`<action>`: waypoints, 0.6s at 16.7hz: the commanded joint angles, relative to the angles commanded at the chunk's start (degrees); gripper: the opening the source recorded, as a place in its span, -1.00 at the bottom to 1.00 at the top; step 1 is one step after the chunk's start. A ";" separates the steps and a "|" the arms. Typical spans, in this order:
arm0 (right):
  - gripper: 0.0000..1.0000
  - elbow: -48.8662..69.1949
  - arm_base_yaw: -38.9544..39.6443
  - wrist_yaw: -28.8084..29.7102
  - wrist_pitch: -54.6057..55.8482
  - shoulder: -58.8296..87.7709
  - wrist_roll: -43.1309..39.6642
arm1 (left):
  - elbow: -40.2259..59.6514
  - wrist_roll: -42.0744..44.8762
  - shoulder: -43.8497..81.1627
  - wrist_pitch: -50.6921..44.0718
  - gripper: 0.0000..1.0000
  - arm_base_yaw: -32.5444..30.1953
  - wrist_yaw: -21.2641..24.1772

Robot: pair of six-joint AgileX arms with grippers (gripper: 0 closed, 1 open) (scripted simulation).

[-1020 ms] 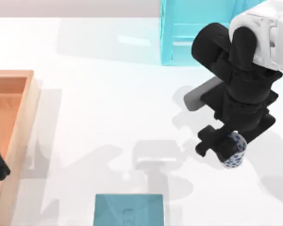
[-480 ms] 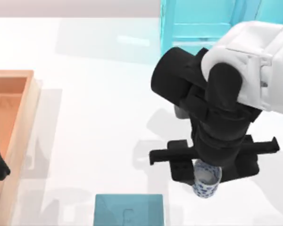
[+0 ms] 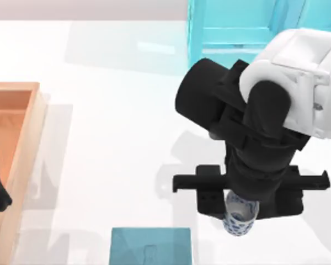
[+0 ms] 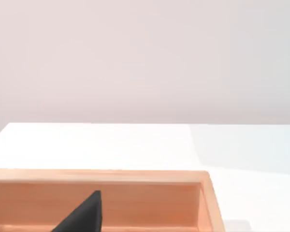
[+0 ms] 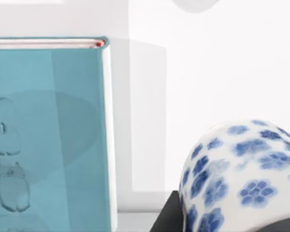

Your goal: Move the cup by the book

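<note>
We see a glossy white ceramic-looking cup (image 3: 240,216) with blue floral glaze, a smooth teal book (image 3: 150,246) with a faintly embossed cover, a matt wood-grained tray (image 3: 23,144), and a shiny white table (image 3: 116,127) catching reflections.

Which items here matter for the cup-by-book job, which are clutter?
In play: small white blue-flowered cup, held by right end effector; flat teal rectangular book.
Clutter: orange wooden tray under the parked left arm, light-cyan cabinet, white table.

Overhead view, two close wrist views
</note>
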 joint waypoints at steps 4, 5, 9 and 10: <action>-1.00 -2.10 -0.35 0.15 2.32 0.51 -0.03 | 0.00 0.00 0.00 0.00 1.00 0.00 0.00; -1.00 -3.58 -0.28 0.13 4.10 0.74 -0.06 | 0.00 0.00 0.00 0.00 1.00 0.00 0.00; -1.00 -9.85 -0.23 -0.02 12.37 1.77 0.14 | 0.00 0.00 0.00 0.00 1.00 0.00 0.00; -1.00 -11.12 -0.08 0.00 13.71 2.13 0.16 | 0.00 0.00 0.00 0.00 1.00 0.00 0.00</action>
